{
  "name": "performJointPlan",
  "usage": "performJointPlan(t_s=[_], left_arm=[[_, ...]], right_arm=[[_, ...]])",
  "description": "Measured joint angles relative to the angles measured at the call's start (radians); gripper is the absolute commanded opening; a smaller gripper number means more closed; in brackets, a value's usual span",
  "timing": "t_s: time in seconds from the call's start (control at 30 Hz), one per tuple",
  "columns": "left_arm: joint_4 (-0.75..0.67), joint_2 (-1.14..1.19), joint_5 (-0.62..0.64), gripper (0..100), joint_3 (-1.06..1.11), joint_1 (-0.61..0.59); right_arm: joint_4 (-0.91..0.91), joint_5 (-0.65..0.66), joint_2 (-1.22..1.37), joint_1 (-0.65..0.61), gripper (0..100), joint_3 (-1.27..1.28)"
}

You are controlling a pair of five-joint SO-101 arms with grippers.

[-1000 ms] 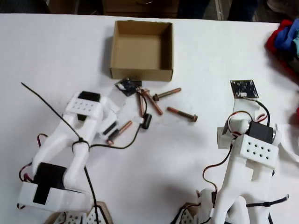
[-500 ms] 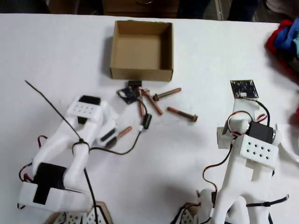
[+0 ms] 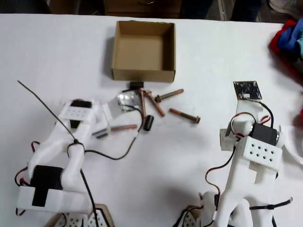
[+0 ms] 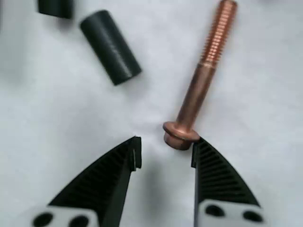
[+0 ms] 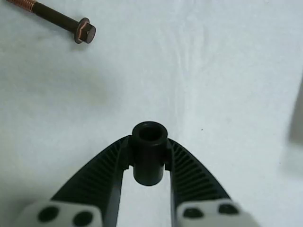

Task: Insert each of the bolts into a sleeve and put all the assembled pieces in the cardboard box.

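My left gripper (image 4: 165, 149) is open just above the white table. A copper bolt (image 4: 201, 80) lies flat in front of it, its head touching one fingertip (image 4: 199, 147). A black sleeve (image 4: 110, 47) lies beyond the bolt. From above, that bolt (image 3: 124, 127) lies level beside the left gripper (image 3: 106, 130), with the sleeve (image 3: 148, 122) to its right. My right gripper (image 5: 149, 144) is shut on another black sleeve (image 5: 149, 158), held with its bore facing the camera. The cardboard box (image 3: 144, 49) stands open at the back centre.
Several more copper bolts (image 3: 169, 95) lie in a loose cluster in front of the box, one (image 3: 184, 115) nearest the right arm (image 3: 251, 142). A further black sleeve (image 3: 136, 85) sits against the box's front wall. Coloured cloth (image 3: 289, 38) lies at the far right edge.
The left arm has swung left and turned. The bolt by its fingers went from slanted to lying level on the table. The right arm has kept still.
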Motion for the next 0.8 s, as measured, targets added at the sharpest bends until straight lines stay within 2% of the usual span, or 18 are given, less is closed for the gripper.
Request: performJointPlan(t_s=[0.3, 0.47, 0.53, 0.6, 0.67, 0.8], left_arm=[[-0.138, 0.0, -0.011, 19, 0.002, -0.037], [-0.091, 0.0, 0.035, 19, 0.002, -0.037], [-0.069, 0.0, 0.137, 19, 0.002, -0.026], [-0.044, 0.0, 0.292, 19, -0.017, -0.006], [-0.003, 0.0, 0.503, 19, -0.06, 0.005], [0.141, 0.0, 1.008, 20, -0.184, 0.008]], right_arm=[[0.0, 0.0, 0.0, 0.0, 2.2, 0.0], [0.0, 0.0, 0.0, 0.0, 2.2, 0.0], [0.0, 0.0, 0.0, 0.0, 2.2, 0.0], [0.0, 0.0, 0.0, 0.0, 2.2, 0.0], [0.0, 0.0, 0.0, 0.0, 2.2, 0.0], [0.0, 0.0, 0.0, 0.0, 2.2, 0.0]])
